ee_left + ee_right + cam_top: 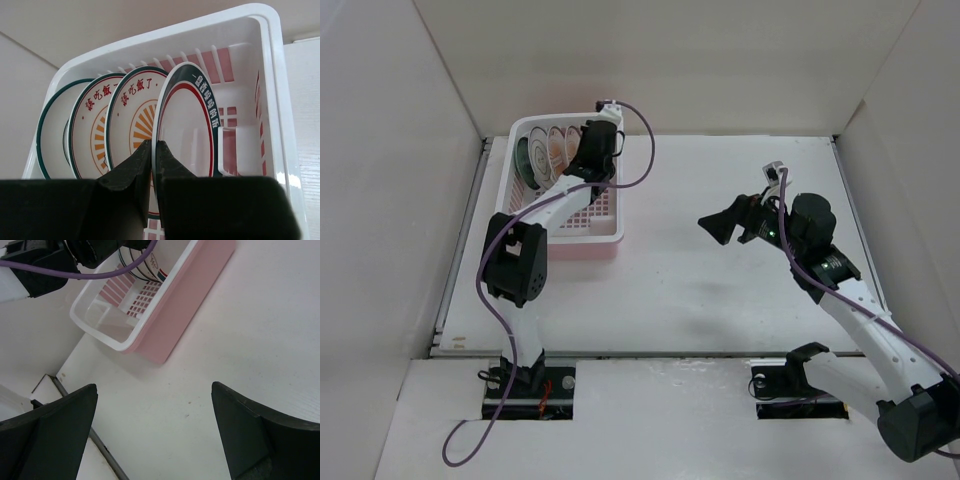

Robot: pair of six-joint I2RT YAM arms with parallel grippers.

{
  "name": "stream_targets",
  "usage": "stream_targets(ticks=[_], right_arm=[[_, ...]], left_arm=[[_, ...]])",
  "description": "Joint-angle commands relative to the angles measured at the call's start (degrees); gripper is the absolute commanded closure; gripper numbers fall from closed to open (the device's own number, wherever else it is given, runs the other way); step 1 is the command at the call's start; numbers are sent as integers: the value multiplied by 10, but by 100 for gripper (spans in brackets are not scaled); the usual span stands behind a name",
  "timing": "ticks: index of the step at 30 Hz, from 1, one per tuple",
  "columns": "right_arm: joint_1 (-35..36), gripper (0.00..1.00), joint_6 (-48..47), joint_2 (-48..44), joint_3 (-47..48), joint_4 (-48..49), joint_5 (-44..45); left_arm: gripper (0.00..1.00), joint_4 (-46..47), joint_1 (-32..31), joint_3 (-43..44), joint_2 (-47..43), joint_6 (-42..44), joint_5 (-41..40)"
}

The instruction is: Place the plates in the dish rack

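Observation:
The pink dish rack [582,250] with a white rim [280,100] stands at the far left. Several plates stand upright in it: a green-rimmed one [52,130], two with orange sunbursts [92,135] [135,115], and one with dark rings [190,125]. A dark green plate [525,160] shows at the rack's left end in the top view. My left gripper [154,147] is inside the rack [582,165], shut on the upper rim of the dark-ringed plate. My right gripper [720,225] is open and empty above the bare table [155,390], right of the rack [165,315].
White walls close in the table on the left, back and right. A purple cable [645,150] loops from my left wrist over the rack's right side. A metal strip [95,445] runs along the table's left edge.

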Motion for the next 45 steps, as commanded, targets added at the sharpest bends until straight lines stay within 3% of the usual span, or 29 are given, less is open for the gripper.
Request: stream_targets(ticks=[1, 2, 3, 7, 10, 19, 23, 27, 31, 33, 37, 45], right_arm=[[6, 0, -8, -7, 5, 22, 1], [6, 0, -8, -7, 5, 22, 1], [6, 0, -8, -7, 5, 22, -4], [6, 0, -8, -12, 5, 22, -4], [6, 0, -8, -12, 5, 22, -4], [6, 0, -8, -12, 5, 22, -4], [6, 0, -8, -12, 5, 22, -4], [6, 0, -8, -7, 5, 22, -4], [6, 0, -21, -7, 5, 16, 9], [6, 0, -37, -22, 11, 8, 39], [18, 0, -61, -34, 29, -37, 111], [57, 0, -72, -51, 64, -105, 205]], left_arm=[[98, -21, 1, 28, -6, -28, 17], [95, -27, 6, 21, -6, -35, 17], [84, -27, 6, 21, -12, -44, 17], [61, -26, 6, -2, -26, -50, 25], [55, -31, 6, -2, -32, -50, 30], [50, -47, -12, 23, -68, -38, 36], [33, -65, -17, 44, -100, -38, 24], [2, -70, -28, 57, -131, -38, 3], [0, -153, -33, 90, -166, -99, -23], [0, -228, -33, 95, -193, -190, -31], [0, -255, -39, 1, -329, -282, -12], [0, -398, -123, -112, -493, -395, -38]])
